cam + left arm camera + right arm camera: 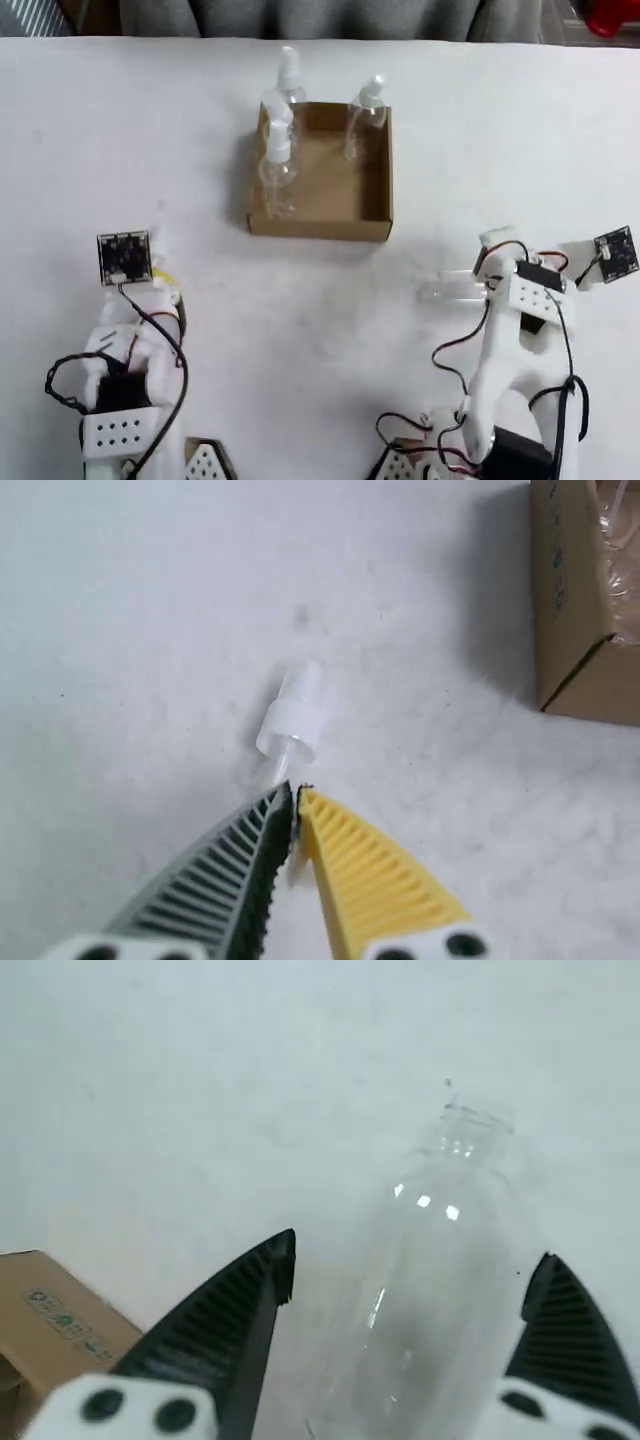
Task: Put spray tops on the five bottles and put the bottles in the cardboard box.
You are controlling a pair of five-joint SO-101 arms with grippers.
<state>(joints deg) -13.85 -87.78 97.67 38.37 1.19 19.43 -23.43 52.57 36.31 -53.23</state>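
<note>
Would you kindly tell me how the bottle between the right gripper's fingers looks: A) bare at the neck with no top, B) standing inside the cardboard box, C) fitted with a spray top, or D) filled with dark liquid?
A: in the right wrist view the clear bottle between the open fingers of the right gripper ends in a bare threaded neck, while the left gripper pinches a spray top by its tube.

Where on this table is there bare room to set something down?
The table is bare in the middle, in front of the cardboard box, and on both sides of it. Crowded: inside the box with its bottles, at the left gripper holding the spray top, and at the right gripper around the loose bottle.
</note>
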